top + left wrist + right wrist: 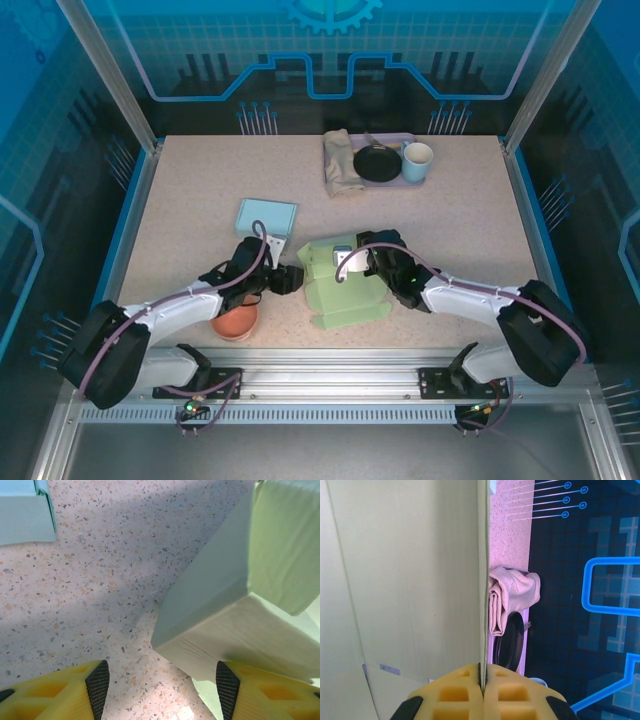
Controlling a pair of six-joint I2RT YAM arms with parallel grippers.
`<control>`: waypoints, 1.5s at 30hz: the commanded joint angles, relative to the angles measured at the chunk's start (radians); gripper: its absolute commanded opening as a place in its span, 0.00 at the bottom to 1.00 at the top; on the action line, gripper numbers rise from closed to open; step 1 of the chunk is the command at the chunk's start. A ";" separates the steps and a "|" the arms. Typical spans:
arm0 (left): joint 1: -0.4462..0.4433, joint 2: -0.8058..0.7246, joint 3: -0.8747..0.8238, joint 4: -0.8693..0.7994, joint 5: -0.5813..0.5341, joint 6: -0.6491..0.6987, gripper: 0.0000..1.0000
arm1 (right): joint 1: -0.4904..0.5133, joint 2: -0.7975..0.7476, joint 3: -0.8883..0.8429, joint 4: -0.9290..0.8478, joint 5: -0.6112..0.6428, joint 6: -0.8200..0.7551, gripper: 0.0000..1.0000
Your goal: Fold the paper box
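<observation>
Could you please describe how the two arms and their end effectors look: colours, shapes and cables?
The left arm and the right arm have white links, black joints and bulky black shoulders. A thin purple cable runs along each. The left end effector has yellow fingers with ribbed black pads; the right end effector has the same yellow fingers, with moulded square recesses.

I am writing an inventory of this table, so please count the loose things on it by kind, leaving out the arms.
Paper boxes: 2 (green box, light blue box)
Bowls: 1 (orange bowl)
Trays: 1 (tray)
Cloths: 1 (folded cloth)
Plates: 1 (black plate)
Cups: 1 (cup)
Forks: 1 (fork)
Total: 8
</observation>
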 commanded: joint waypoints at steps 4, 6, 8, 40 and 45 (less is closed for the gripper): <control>-0.011 0.042 0.037 0.047 0.025 0.026 0.57 | 0.031 0.036 -0.028 0.123 0.055 -0.018 0.00; -0.018 0.047 0.036 0.057 0.026 0.024 0.56 | 0.034 0.045 -0.032 0.134 0.065 -0.024 0.00; -0.024 0.054 0.039 0.066 0.026 0.024 0.56 | 0.037 0.050 -0.036 0.137 0.069 -0.021 0.00; -0.105 0.231 0.144 0.130 -0.041 0.017 0.46 | 0.050 0.091 -0.049 0.156 0.094 -0.008 0.00; -0.106 0.271 0.175 0.125 -0.121 0.007 0.45 | 0.058 0.101 -0.054 0.157 0.102 -0.009 0.00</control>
